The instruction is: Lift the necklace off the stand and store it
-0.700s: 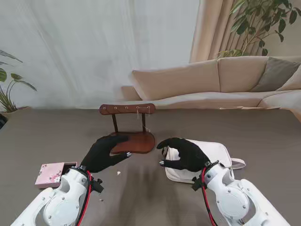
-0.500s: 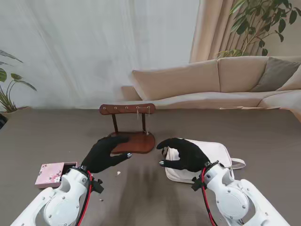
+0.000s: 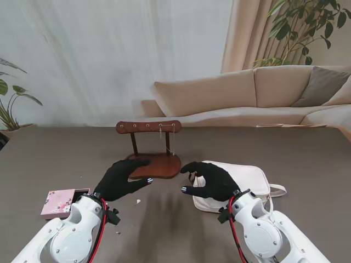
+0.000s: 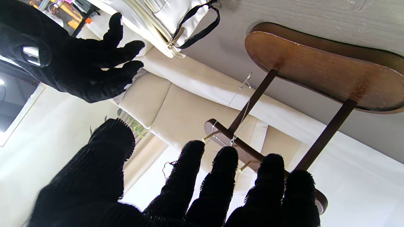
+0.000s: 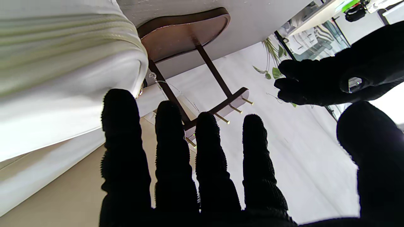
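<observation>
Fingers [image 3: 140, 162] of our left hand [image 3: 122, 178] are lying loosely apart and holding nothing, their tips reaching over the near edge of the stand's oval base [image 3: 159, 165]; whether they are touching the wood we cannot tell. Our right hand [image 3: 211, 181] is hovering just beside the base on its right side, fingers curled and parted around nothing, with the white bag [image 3: 247, 183] lying under and behind it. In the left wrist view our four fingers [image 4: 221, 176] are showing side by side with small gaps and the thumb set well apart. In the right wrist view the fingers [image 5: 205, 164] are likewise spreading, thumb wide. We are seeing the necklace [image 3: 168, 139] hanging as a thin chain from the pegs at the right end of the stand's crossbar [image 3: 148, 127], draping beside the right post; the left wrist view is showing it [image 4: 240, 105] the same way. A pink floral box [image 3: 60, 202] is sitting on the table [image 3: 307, 153] near our left wrist, well apart from the stand.
</observation>
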Controlling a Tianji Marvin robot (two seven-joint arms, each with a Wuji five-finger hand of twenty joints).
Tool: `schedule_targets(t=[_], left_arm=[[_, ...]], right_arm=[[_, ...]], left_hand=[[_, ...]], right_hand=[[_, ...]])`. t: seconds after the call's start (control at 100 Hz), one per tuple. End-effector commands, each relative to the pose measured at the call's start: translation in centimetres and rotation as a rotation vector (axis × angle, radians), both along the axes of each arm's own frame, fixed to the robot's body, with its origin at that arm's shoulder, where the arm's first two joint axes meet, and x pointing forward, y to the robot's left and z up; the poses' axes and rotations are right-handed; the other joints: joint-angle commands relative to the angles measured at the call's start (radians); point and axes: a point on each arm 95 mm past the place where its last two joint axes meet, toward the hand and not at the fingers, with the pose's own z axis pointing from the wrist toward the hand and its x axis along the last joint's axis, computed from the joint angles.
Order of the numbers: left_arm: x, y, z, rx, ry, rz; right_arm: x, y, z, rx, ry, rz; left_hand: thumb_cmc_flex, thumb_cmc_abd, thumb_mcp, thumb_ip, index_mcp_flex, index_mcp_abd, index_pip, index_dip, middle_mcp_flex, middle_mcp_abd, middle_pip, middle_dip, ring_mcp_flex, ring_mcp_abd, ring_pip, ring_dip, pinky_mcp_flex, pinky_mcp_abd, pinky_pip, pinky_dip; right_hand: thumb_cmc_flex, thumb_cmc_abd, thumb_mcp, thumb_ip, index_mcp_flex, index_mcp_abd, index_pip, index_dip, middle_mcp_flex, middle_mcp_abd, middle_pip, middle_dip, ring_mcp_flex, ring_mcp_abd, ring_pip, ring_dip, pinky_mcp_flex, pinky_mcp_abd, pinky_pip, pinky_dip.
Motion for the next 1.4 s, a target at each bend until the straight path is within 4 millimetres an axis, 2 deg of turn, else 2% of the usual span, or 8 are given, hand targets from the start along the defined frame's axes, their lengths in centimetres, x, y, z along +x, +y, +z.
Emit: schedule_targets(t=[0.0,0.28,0.47,0.6,0.77,0.99,1.28,1.39], left_arm=[[-0.3,-0.1,0.0,0.004,0.012,-0.006],[-0.5,0.1,0.3,0.004,0.002,-0.001],[-0.6,0.1,0.3,0.004,0.001,0.002],[-0.7,0.1,0.3,0.006,-0.002,0.0],[-0.7,0.1,0.3,0.0,-0.003,0.0],[-0.8,0.2,0.3,0.007,-0.005,0.002],[-1.0,0.6,0.3,0.01,-0.009,0.018],[-0.9,0.6,0.1,0.007,0.001,0.02]], right_arm=[[-0.1,1.0,0.4,-0.004,-0.001,0.004],[1.4,3.2,3.0,-0.009,-0.022,-0.064],[2.3,5.5,4.9,-0.015,-0.014,-0.085],[2.8,7.2,5.5,-0.013,0.013,-0.127],[3.7,9.0,4.8,-0.028,0.096,-0.193],[4.8,11.0,2.6,-0.049,0.206,-0.278],[6.5,11.8,0.5,-0.095,0.269,-0.343],[7.4,12.1,0.3,-0.095,0.283,-0.378]], left_hand=[[0.0,0.029,-0.015,0.036,0.008,0.002,-0.018,-0.007,0.005,0.008,-0.003,0.007,0.022,0.016,-0.01,-0.007,-0.011,0.001,0.002,0.015],[0.002,0.031,-0.019,0.036,0.011,0.001,-0.018,-0.011,0.01,0.011,-0.002,0.007,0.024,0.014,-0.01,-0.014,-0.013,0.0,0.002,0.017],[0.006,0.031,-0.018,0.037,0.012,0.004,-0.018,-0.013,0.013,0.01,-0.002,0.007,0.023,0.013,-0.009,-0.015,-0.014,0.001,0.001,0.018],[0.005,0.032,-0.019,0.037,0.022,0.002,-0.013,-0.012,0.018,0.01,0.0,0.008,0.025,0.011,-0.008,-0.016,-0.011,0.0,0.002,0.019],[0.007,0.033,-0.018,0.037,0.02,0.002,-0.014,-0.014,0.019,0.012,-0.001,0.007,0.026,0.012,-0.008,-0.017,-0.011,0.001,0.001,0.019],[0.008,0.036,-0.02,0.037,0.022,0.001,-0.014,-0.014,0.02,0.013,-0.001,0.007,0.026,0.011,-0.009,-0.019,-0.011,0.001,0.001,0.019],[0.009,0.037,-0.021,0.038,0.023,0.004,-0.013,-0.015,0.021,0.014,-0.001,0.007,0.027,0.013,-0.009,-0.021,-0.011,0.002,0.001,0.02],[0.01,0.038,-0.021,0.038,0.023,0.004,-0.014,-0.015,0.02,0.016,-0.001,0.007,0.025,0.015,-0.01,-0.023,-0.013,0.002,0.0,0.02]], right_hand=[[0.007,-0.001,0.009,-0.01,-0.039,0.013,0.007,-0.029,0.029,-0.01,0.01,0.013,0.044,0.004,0.034,0.026,-0.299,-0.008,0.064,0.045],[0.018,0.011,0.001,-0.008,-0.103,0.042,0.01,-0.068,0.083,-0.002,0.039,0.039,0.135,0.023,0.145,0.093,-0.235,0.005,0.172,0.072],[0.023,0.022,-0.006,-0.006,-0.125,0.061,0.022,-0.078,0.118,0.001,0.069,0.061,0.184,0.033,0.209,0.125,-0.199,0.012,0.224,0.081],[0.026,0.025,-0.007,-0.003,-0.13,0.079,0.03,-0.082,0.151,0.008,0.089,0.076,0.231,0.045,0.258,0.145,-0.16,0.021,0.269,0.088],[0.033,0.034,-0.012,-0.001,-0.157,0.111,0.033,-0.088,0.179,0.018,0.115,0.093,0.282,0.063,0.314,0.167,-0.115,0.039,0.329,0.097],[0.038,0.04,-0.017,0.001,-0.206,0.15,0.033,-0.094,0.19,0.028,0.127,0.098,0.306,0.088,0.337,0.174,-0.098,0.066,0.357,0.097],[0.039,0.05,-0.024,0.002,-0.269,0.18,0.039,-0.099,0.178,0.032,0.136,0.097,0.311,0.095,0.342,0.172,-0.097,0.072,0.369,0.091],[0.039,0.055,-0.027,0.004,-0.325,0.219,0.04,-0.105,0.175,0.033,0.141,0.094,0.314,0.101,0.347,0.171,-0.096,0.076,0.374,0.088]])
